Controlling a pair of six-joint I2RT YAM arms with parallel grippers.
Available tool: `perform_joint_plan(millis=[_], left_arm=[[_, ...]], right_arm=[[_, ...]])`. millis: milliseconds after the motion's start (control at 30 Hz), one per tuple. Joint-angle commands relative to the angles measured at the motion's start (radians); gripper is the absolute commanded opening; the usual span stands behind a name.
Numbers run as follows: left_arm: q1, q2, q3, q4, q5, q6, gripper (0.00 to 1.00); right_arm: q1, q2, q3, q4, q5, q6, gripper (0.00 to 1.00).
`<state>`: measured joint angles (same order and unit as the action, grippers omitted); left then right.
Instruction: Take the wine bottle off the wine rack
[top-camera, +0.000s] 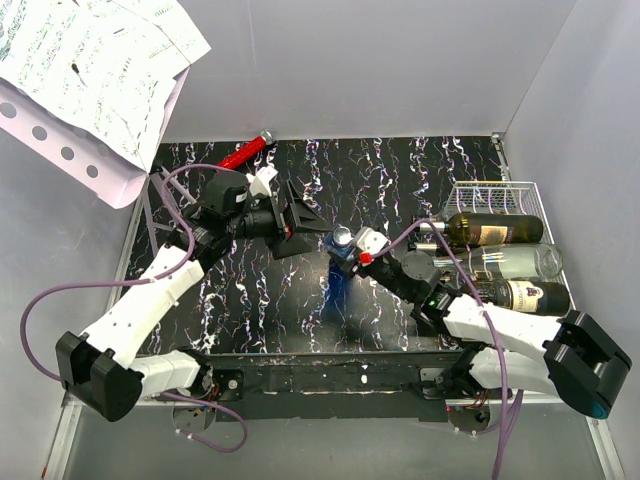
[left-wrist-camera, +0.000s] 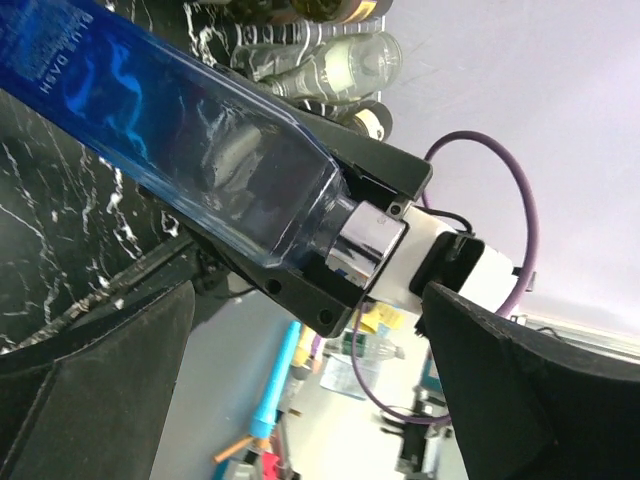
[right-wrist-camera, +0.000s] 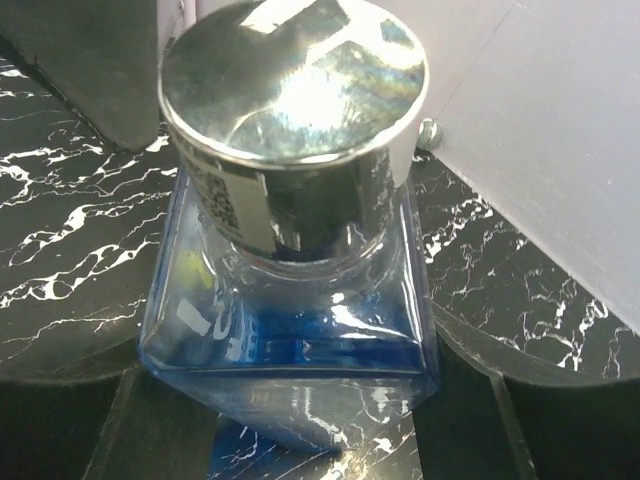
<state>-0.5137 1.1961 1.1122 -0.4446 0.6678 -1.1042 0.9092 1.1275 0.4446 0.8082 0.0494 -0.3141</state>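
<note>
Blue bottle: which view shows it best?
The left wrist view: the blue bottle shows side-on, with its label, shoulder and silver cap. The right wrist view looks down on the cap and the shoulders only. In the top view the bottle is small and foreshortened.
</note>
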Motion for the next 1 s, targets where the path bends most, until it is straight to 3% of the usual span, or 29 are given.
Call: perform_joint_plan(millis=[0,133,400,767,967], left_arm=[[-0.003,-0.062,0.055,-0.034,-0.094,0.215,0.98],[-0.005,-0.105,0.075,-0.084,-0.151,0.467,0.98],[-0.005,-0.211,-0.038,-0.114,-0.313,0.808,0.98],[-0.011,-0.377,-0.339,0.069,-0.407,0.917,0.98],[-0.023,-0.409,-0.348,0.075,-0.450,0.923,0.98]], right_arm=[[-0.016,-0.029,0.097,-0.125,0.087,0.102,0.28],[-0.067,0.026,0.287,-0.403,0.173,0.211,0.28],[-0.222,0.145,0.451,-0.377,0.104,0.305,0.25],[-0.401,0.487,0.863,-0.348,0.090,0.288,0.25],[-0.458,0.690,1.069,-0.244,0.110,0.306,0.25]])
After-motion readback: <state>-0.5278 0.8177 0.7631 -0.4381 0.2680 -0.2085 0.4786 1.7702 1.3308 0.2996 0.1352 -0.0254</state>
